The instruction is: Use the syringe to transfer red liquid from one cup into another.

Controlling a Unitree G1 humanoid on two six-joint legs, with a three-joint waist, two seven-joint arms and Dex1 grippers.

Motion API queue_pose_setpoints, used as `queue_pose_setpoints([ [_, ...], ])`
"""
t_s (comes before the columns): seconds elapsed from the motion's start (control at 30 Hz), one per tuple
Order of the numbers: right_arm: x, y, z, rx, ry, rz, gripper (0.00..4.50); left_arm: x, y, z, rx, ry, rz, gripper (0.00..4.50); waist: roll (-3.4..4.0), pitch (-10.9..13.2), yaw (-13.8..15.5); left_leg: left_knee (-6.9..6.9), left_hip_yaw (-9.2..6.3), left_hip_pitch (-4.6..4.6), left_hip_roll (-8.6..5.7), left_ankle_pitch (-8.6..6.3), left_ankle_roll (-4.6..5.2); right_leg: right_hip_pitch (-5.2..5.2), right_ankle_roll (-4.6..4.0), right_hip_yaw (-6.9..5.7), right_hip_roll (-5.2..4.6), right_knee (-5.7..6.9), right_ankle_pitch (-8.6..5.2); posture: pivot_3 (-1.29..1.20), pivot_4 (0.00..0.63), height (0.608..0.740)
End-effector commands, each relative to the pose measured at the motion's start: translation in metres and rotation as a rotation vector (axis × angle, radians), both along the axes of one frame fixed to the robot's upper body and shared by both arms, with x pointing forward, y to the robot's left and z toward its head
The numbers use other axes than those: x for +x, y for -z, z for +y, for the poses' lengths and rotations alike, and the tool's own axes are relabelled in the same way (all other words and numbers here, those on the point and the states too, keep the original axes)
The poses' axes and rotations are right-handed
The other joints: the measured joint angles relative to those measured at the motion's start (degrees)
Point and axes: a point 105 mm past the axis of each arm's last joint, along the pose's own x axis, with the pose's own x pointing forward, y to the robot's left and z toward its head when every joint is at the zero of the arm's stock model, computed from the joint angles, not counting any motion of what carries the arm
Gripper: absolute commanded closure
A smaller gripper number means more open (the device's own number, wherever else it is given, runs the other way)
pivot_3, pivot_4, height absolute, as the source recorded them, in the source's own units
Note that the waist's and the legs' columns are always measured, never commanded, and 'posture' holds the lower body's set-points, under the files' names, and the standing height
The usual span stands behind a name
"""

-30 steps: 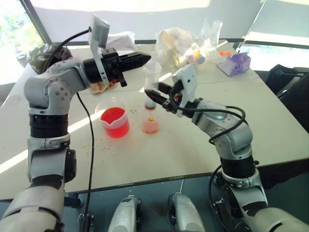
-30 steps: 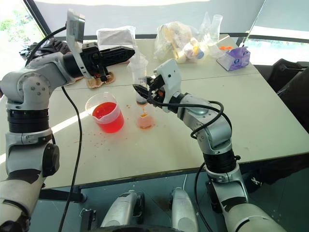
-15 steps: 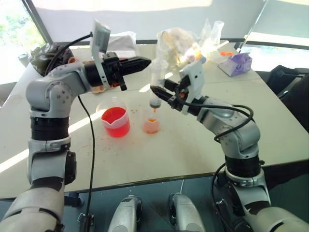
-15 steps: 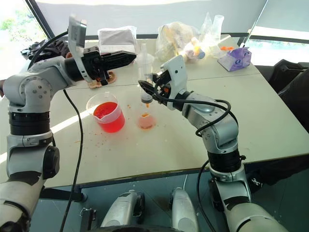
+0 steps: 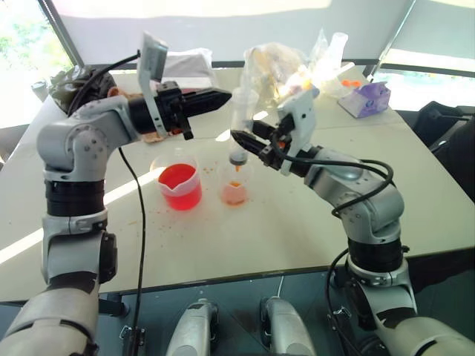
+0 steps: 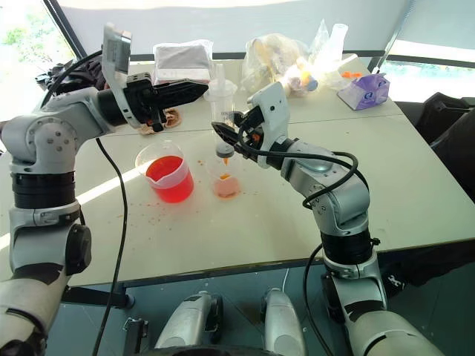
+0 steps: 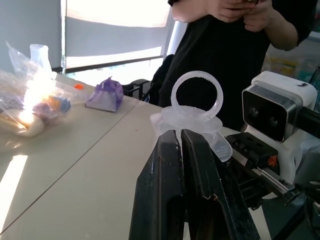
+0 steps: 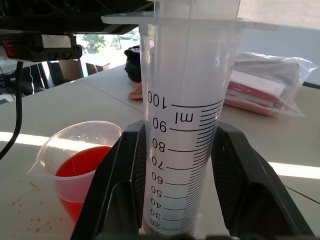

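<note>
Here the right claw (image 6: 220, 133) is clenched around the lower barrel of the syringe (image 8: 182, 125), which it holds upright above the counter (image 6: 415, 178); in the right wrist view the two black fingers (image 8: 122, 185) press the marked barrel from both sides. The short orange tip of the syringe hangs just over the small narrow cup (image 6: 225, 182), and this cup stands on the counter with a little red liquid (image 6: 225, 187) at its bottom. Just beside it, toward the robot's left, stands the wide spouted beaker (image 6: 168, 172), about half full of the same red liquid. Small red drops are scattered on the counter around both vessels. The left claw (image 5: 223, 95) is level at the top of the syringe, pointing to the robot's right, its fingers (image 7: 170, 185) almost pressed together with only a narrow gap; the ring of the white plunger (image 7: 197, 96) rises right past their tips, and I cannot tell whether they pinch it. Farther back on the counter lie clear plastic bags (image 6: 278, 63) and a purple tissue pack (image 6: 361, 90). A person in black clothes (image 7: 220, 65) stands beyond the counter.
</note>
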Motion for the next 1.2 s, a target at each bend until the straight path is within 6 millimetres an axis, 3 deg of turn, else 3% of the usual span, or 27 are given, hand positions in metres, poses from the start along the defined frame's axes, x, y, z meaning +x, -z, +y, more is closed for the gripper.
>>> queue_pose_setpoints([
  [0.03,-0.022,-0.032,0.011,0.043,-0.082,-0.127,3.15,-0.008,-0.007,-0.004,0.004,0.025,-0.024,2.97,0.00,0.00,0.00,0.00,0.00,0.00,0.00,0.00,0.00,0.00,0.00,0.00,0.00,0.00,0.00,0.00,0.150,0.740],
  [0.13,-0.022,-0.031,0.010,0.044,-0.085,-0.122,3.15,-0.011,-0.011,-0.002,-0.007,0.020,-0.040,2.00,0.00,0.00,0.01,0.00,0.00,0.00,0.00,0.00,0.00,0.00,0.00,0.00,0.00,0.00,0.00,0.00,0.150,0.740],
  [0.57,-0.023,-0.038,0.002,0.051,-0.071,-0.107,3.15,-0.023,-0.019,0.044,-0.018,-0.146,-0.054,2.00,0.00,0.00,-0.14,-0.02,-0.02,0.01,0.04,0.00,0.00,0.00,0.00,0.00,0.02,0.00,0.00,0.00,0.150,0.740],
  [0.73,-0.011,-0.068,-0.018,0.085,0.005,-0.110,3.15,-0.037,-0.003,0.066,-0.013,-0.237,-0.030,2.00,0.02,0.01,-0.11,-0.01,0.01,0.01,0.03,0.00,0.00,-0.01,-0.01,0.02,-0.03,-0.02,0.00,0.00,0.150,0.740],
  [0.9,0.008,-0.092,-0.042,0.120,0.095,-0.023,3.15,-0.046,0.020,0.056,-0.024,-0.251,-0.011,2.00,-0.04,0.00,0.39,0.01,-0.04,0.02,0.03,0.00,0.00,0.10,-0.25,-0.02,-0.06,-0.09,-0.12,0.00,0.150,0.740],
  [1.03,0.021,-0.096,-0.058,0.040,0.143,0.166,3.15,-0.052,0.032,0.053,-0.030,-0.262,0.008,2.00,-0.02,0.01,0.15,0.00,0.01,0.02,0.02,0.00,0.00,0.10,-0.27,0.00,-0.10,-0.12,-0.12,0.00,0.150,0.740],
  [1.2,0.032,-0.061,-0.076,-0.176,0.206,0.528,3.15,-0.061,0.041,0.054,-0.011,-0.274,0.020,2.00,-0.03,0.01,0.07,-0.12,0.03,0.02,0.03,-0.02,0.03,0.03,-0.30,0.00,-0.10,-0.15,-0.14,0.00,0.150,0.740],
])
